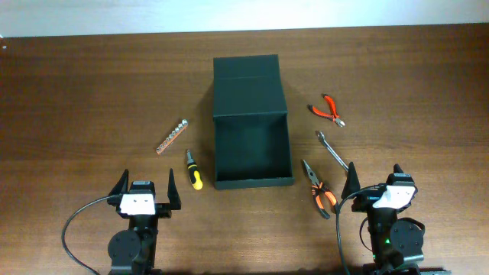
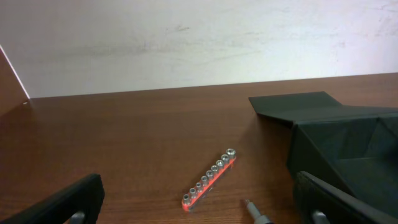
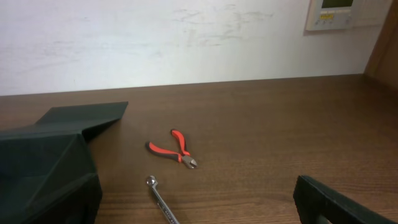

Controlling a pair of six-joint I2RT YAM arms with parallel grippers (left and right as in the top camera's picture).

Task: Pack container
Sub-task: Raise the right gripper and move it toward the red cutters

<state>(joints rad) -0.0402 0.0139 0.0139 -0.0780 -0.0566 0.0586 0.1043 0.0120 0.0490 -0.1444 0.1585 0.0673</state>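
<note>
My left tool (image 1: 147,177) stands wide and empty. To its right, midway across the tabletop (image 1: 76,92), sits the container (image 1: 254,181), open, its flap lid (image 1: 247,84) laid back away from me. I judge it light, stiff and matte, not slippery; a side wall's rim looks the best hold. It is dark green-black, rectangular, nothing inside. My right tool (image 1: 374,173) is wide too, empty

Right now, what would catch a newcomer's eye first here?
The big dark open container stands mid-table, its flap lid folded back toward the far edge. Beside it lie a red socket rail and yellow-handled screwdriver on the left, red-handled cutters, a wrench and orange-handled pliers on the right.
</note>
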